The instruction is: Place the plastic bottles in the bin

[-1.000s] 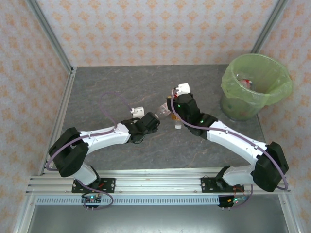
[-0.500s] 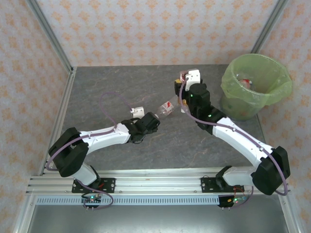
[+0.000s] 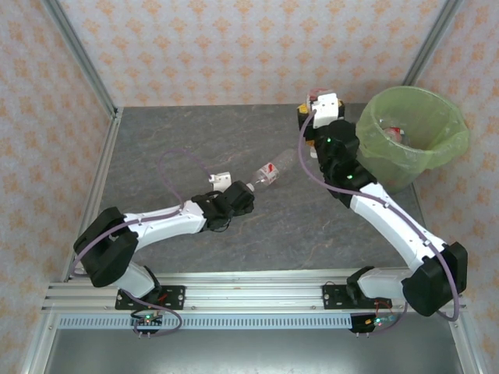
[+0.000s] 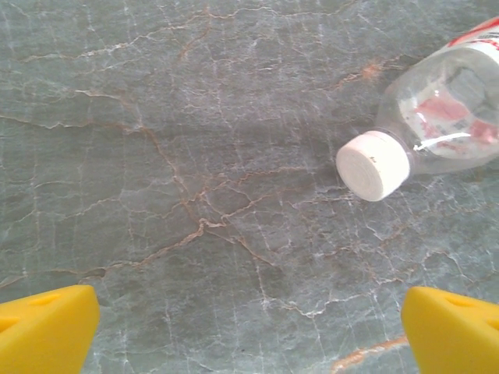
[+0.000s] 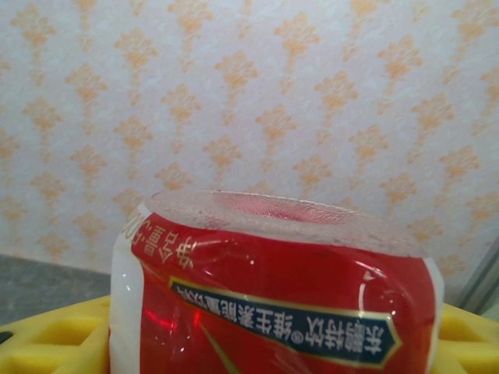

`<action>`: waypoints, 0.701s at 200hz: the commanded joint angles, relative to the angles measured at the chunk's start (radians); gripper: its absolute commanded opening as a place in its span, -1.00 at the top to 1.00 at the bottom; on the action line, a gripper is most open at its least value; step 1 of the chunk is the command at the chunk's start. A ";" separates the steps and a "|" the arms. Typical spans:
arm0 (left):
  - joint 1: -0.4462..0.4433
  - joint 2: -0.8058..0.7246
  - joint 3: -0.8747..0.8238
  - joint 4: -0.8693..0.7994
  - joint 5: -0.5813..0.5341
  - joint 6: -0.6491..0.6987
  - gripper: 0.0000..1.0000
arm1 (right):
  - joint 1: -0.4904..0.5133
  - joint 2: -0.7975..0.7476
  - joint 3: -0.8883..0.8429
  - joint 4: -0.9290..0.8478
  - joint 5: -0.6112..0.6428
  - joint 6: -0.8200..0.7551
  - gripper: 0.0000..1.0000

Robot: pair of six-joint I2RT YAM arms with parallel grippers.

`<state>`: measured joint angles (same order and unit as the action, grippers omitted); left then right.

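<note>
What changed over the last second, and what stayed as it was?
The right gripper, shut on a red-labelled clear plastic bottle, swung from the middle of the grey marbled table toward the far right, ending beside the round bin lined with a lime-green bag. The left gripper stayed open and in place, and the clear white-capped bottle lying before it did not move.

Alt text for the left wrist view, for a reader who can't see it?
A clear, white-capped plastic bottle with a red-white label lies on its side at upper right on a grey veined table. The left gripper is open, its yellow fingertips in the bottom corners, touching nothing.
</note>
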<state>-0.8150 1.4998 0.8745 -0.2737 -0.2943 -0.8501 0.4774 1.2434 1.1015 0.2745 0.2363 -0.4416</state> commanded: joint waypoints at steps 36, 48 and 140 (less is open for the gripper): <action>0.012 -0.097 -0.033 0.125 0.021 0.135 -1.00 | -0.165 -0.016 0.071 0.066 -0.036 -0.073 0.99; 0.014 -0.098 -0.034 0.123 0.021 0.137 -1.00 | -0.210 -0.008 0.093 0.053 -0.037 -0.085 0.99; 0.016 -0.075 -0.035 0.134 0.045 0.105 -1.00 | -0.442 0.132 0.219 0.174 0.079 -0.117 0.90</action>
<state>-0.8028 1.4181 0.8536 -0.1581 -0.2424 -0.7422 0.0452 1.3209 1.3071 0.3267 0.2455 -0.4732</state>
